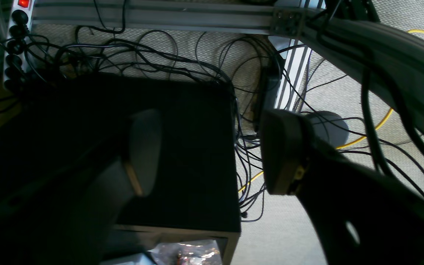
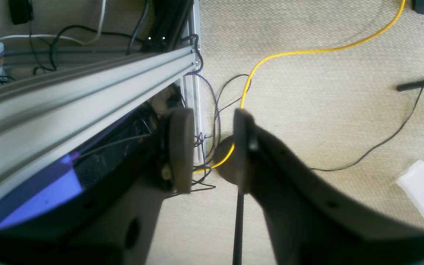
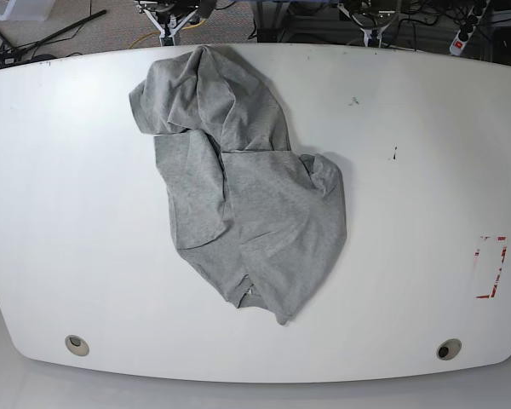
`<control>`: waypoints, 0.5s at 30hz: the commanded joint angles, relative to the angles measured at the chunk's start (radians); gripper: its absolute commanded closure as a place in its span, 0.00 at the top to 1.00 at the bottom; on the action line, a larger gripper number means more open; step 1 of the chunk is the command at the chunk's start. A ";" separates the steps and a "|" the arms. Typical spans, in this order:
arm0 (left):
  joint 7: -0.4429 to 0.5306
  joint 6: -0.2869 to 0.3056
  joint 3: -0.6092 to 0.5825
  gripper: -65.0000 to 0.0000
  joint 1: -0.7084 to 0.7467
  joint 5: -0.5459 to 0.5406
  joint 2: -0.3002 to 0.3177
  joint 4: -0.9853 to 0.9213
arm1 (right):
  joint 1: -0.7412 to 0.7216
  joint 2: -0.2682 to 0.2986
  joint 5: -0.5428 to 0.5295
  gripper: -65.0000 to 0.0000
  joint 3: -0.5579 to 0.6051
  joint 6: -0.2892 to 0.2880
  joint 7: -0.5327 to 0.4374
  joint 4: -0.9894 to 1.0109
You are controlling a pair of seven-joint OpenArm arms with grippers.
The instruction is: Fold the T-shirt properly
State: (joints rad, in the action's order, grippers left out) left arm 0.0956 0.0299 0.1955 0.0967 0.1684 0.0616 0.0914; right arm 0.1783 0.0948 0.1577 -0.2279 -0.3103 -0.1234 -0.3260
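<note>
The T-shirt (image 3: 243,200) lies crumpled in a loose heap on the white table (image 3: 426,213), left of centre, light grey, with folds piled toward the far edge; no lettering shows. Both grippers appear at the far edge of the base view. In the left wrist view my left gripper (image 1: 212,154) hangs open over the floor and a black box (image 1: 182,147), with nothing between its fingers (image 1: 144,151). The right wrist view shows my right gripper (image 2: 212,151) open too, its pads (image 2: 180,151) apart over carpet and cables, holding nothing. The T-shirt is out of both wrist views.
Red tape marks (image 3: 491,266) sit at the table's right side, and two round holes (image 3: 77,344) lie near its front edge. Below are an aluminium frame rail (image 2: 87,84), tangled black cables (image 1: 153,55), a yellow cable (image 2: 307,51) and a power strip (image 1: 18,22).
</note>
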 commanded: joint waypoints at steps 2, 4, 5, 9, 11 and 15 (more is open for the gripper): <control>0.003 -0.003 -0.001 0.60 0.005 0.003 -0.003 0.003 | -0.013 -0.005 0.000 0.26 -0.001 0.004 -0.006 -0.002; 0.003 -0.003 -0.001 0.60 0.005 0.003 -0.003 0.003 | -0.013 -0.005 0.000 0.26 -0.001 0.004 -0.006 -0.002; 0.003 -0.003 -0.001 0.60 0.005 0.003 -0.003 0.003 | -0.013 -0.005 0.000 0.26 -0.001 0.004 -0.006 -0.002; 0.005 -0.003 -0.001 0.60 0.005 0.003 -0.003 0.003 | -0.013 -0.005 0.000 0.26 -0.001 0.004 -0.006 -0.002; 0.019 -0.003 -0.001 0.60 0.005 0.001 -0.003 0.003 | -0.013 -0.005 0.000 0.26 -0.001 0.004 -0.006 -0.002; 0.069 -0.003 0.003 0.60 0.008 0.001 -0.001 0.003 | -0.013 -0.005 0.000 0.26 -0.001 0.004 -0.006 -0.005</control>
State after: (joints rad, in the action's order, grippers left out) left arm 0.1253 0.0269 0.1951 0.0998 0.1680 0.0563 0.0933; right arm 0.1631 0.0849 0.1577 -0.2279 -0.3019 -0.1200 -0.3252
